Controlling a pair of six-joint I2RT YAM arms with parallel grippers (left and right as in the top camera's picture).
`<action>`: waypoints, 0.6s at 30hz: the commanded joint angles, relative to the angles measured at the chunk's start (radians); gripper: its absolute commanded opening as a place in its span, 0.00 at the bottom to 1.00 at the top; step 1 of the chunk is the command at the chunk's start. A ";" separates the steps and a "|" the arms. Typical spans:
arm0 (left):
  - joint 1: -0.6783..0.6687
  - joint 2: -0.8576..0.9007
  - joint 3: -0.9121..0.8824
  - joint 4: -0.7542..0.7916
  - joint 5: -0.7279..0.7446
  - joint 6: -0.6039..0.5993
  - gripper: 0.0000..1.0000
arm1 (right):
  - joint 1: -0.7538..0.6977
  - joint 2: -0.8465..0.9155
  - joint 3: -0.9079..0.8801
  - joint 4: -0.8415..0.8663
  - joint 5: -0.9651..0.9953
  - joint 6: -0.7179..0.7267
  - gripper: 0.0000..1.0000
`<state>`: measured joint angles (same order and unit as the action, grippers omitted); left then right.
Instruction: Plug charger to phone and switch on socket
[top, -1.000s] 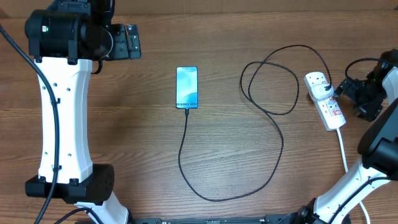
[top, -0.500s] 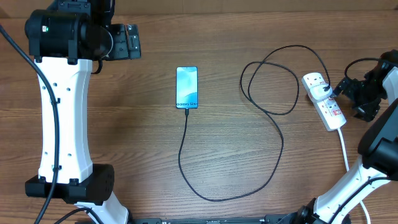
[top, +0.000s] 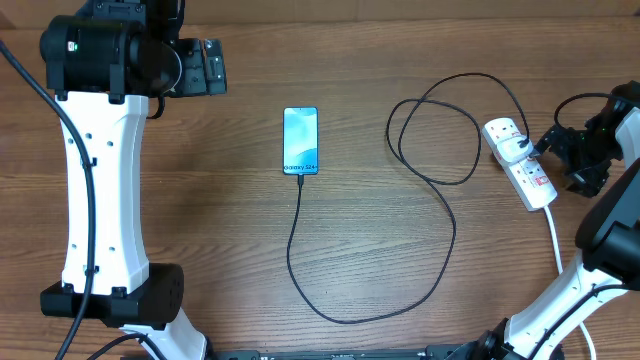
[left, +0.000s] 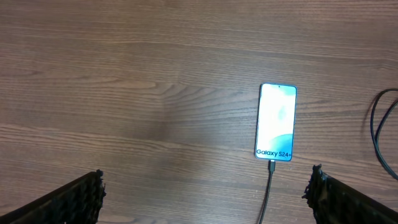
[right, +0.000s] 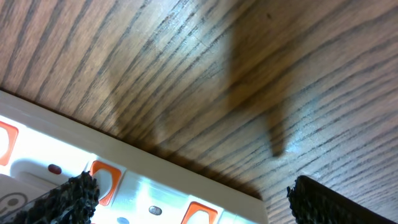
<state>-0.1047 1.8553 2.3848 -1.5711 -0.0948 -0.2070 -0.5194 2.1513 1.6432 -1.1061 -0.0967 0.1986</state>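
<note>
Phone (top: 301, 140) lies mid bench (top: 200, 220), charger (top: 299, 195) plugged into its 6 o'clock end and looping to the socket (top: 522, 160) at 3 o'clock, beside the right end effector (top: 562, 160), wide open and empty like the left end effector (top: 213, 67) at 10 o'clock.

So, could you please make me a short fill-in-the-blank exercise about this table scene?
1. The phone shows "Galaxy ___".
2. The small tip of the charger is plugged into the ___.
3. The right end effector is by the ___, far from the phone.
4. The left end effector is ___.
Missing words: S24+; phone; socket; open.
</note>
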 joint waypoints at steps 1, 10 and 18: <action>-0.007 -0.011 0.007 0.005 -0.012 -0.010 1.00 | 0.002 0.003 -0.005 -0.010 -0.002 0.018 1.00; -0.007 -0.011 0.007 0.005 -0.012 -0.010 1.00 | 0.002 0.003 0.074 -0.078 0.050 0.063 1.00; -0.007 -0.011 0.007 0.005 -0.012 -0.010 1.00 | 0.003 0.003 0.078 -0.092 0.050 0.060 1.00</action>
<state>-0.1047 1.8553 2.3848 -1.5711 -0.0948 -0.2070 -0.5171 2.1517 1.7000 -1.2007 -0.0608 0.2501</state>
